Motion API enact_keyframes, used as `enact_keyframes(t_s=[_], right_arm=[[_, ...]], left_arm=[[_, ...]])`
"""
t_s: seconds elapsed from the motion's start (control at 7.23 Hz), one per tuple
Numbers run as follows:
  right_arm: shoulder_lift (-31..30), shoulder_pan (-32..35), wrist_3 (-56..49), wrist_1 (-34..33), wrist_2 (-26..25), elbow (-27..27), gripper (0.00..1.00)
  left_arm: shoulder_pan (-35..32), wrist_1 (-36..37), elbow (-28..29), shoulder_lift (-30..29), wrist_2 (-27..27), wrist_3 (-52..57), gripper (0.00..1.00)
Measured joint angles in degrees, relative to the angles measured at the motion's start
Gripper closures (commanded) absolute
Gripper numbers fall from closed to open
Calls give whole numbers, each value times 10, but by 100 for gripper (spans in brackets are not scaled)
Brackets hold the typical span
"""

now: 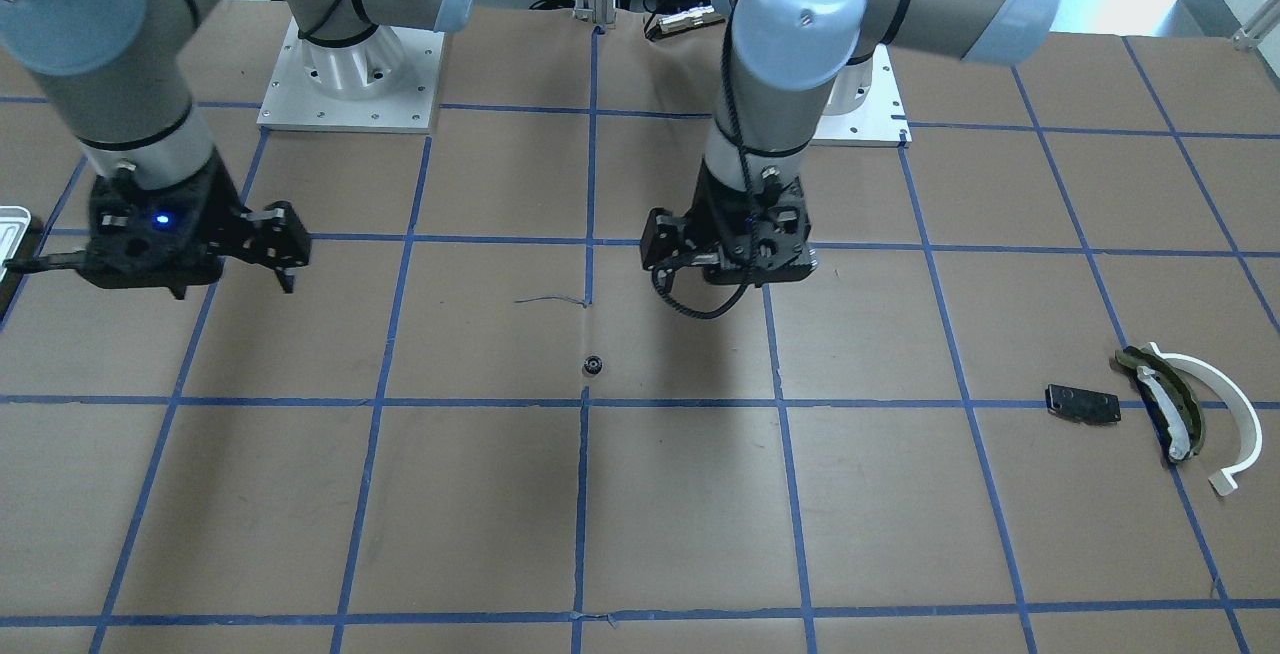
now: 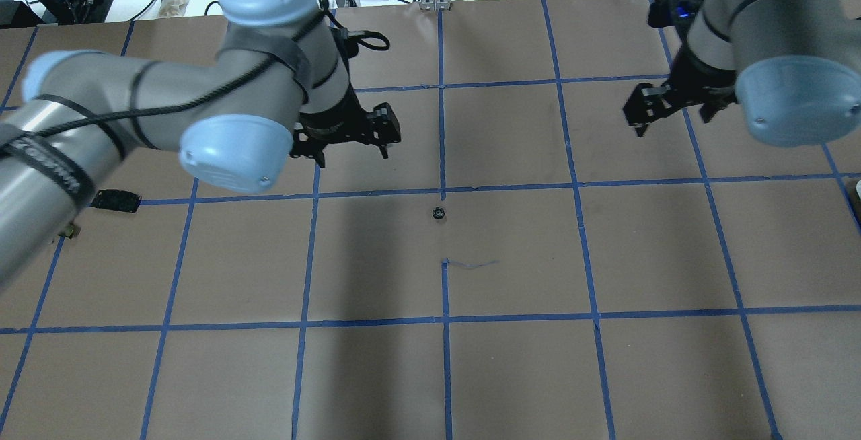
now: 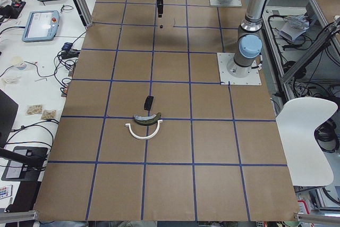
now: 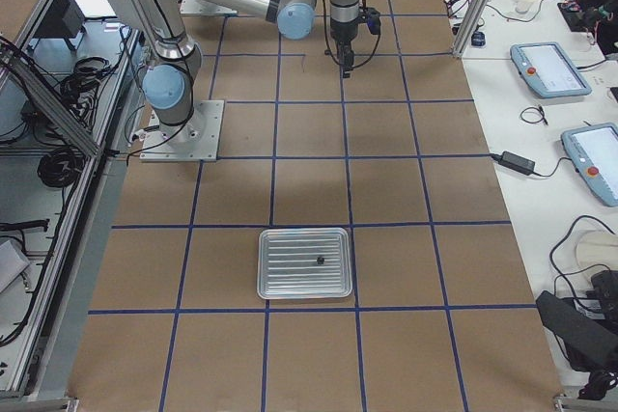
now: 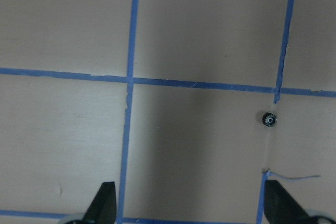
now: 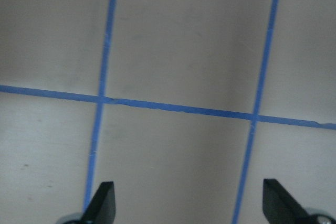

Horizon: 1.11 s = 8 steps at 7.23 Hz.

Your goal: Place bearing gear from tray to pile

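A small black bearing gear (image 1: 592, 365) lies on the brown table by a blue tape line, and shows in the overhead view (image 2: 438, 213) and left wrist view (image 5: 269, 119). My left gripper (image 1: 665, 254) hovers open and empty near it, not touching; its fingers (image 5: 105, 205) stand wide apart. My right gripper (image 1: 283, 254) is open and empty, its fingers (image 6: 105, 205) wide apart over bare table. The silvery tray (image 4: 304, 282) holds one small dark part (image 4: 319, 260). The pile is a black plate (image 1: 1083, 403), an olive-and-white curved piece (image 1: 1165, 399) and a white arc (image 1: 1225, 414).
The tray's corner (image 1: 12, 224) shows at the front view's left edge, beside the right gripper. Both arm bases (image 1: 350, 74) stand at the table's back. Tablets and cables (image 3: 40, 25) lie on a side bench off the table.
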Motion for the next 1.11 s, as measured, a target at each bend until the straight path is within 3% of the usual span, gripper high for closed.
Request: enact_keyframes(t_s=[0.42, 0.69, 0.97, 1.11], right_arm=[[27, -238, -287, -15, 20, -3, 1], [118, -375, -448, -96, 60, -9, 1], [221, -458, -554, -159, 88, -31, 1], [253, -474, -574, -175, 92, -40, 1]], left_arm=[[-64, 144, -8, -127, 6, -107, 0], [-82, 217, -11, -190, 11, -134, 0], [-106, 229, -32, -193, 35, -140, 0], [-111, 230, -44, -187, 41, -139, 10]])
